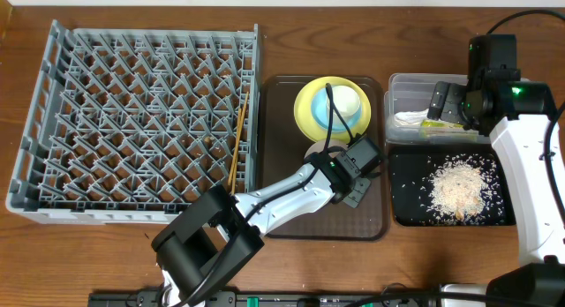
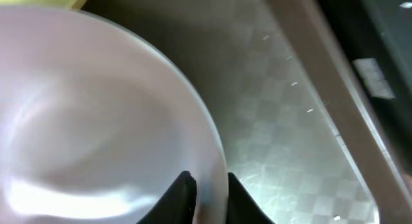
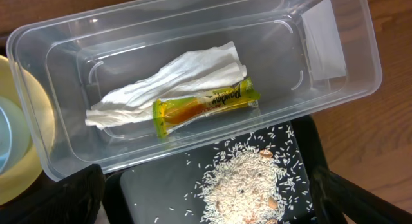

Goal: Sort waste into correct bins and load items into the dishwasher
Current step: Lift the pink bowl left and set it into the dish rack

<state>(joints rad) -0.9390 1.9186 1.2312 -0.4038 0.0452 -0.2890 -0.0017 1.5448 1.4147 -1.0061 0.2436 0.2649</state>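
On the wooden table (image 1: pixel 282 42), the sorting looked finished: napkin (image 3: pixel 174 79) and wrapper (image 3: pixel 206 105) were laid in the clear tub (image 3: pixel 51 37), rice (image 3: pixel 248 179) was heaped on the black tray (image 1: pixel 406 214), and chopsticks (image 1: pixel 237 148) were lodged in the dish rack (image 1: pixel 132 122). The right gripper (image 1: pixel 441 107) was held apart and empty above the tub. The white bowl (image 2: pixel 96 121), on the serving tray (image 1: pixel 291 210), had the left gripper (image 2: pixel 207 186) closing on its rim. The yellow plate (image 1: pixel 305 108) and blue bowl (image 1: pixel 346 104) were not yet racked.

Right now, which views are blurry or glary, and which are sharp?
Left wrist view: the white bowl fills the frame, soft and out of focus, with small glints on the brown tray. Right wrist view: sharp, with highlights along the clear tub rim. Overhead view: evenly lit and crisp.
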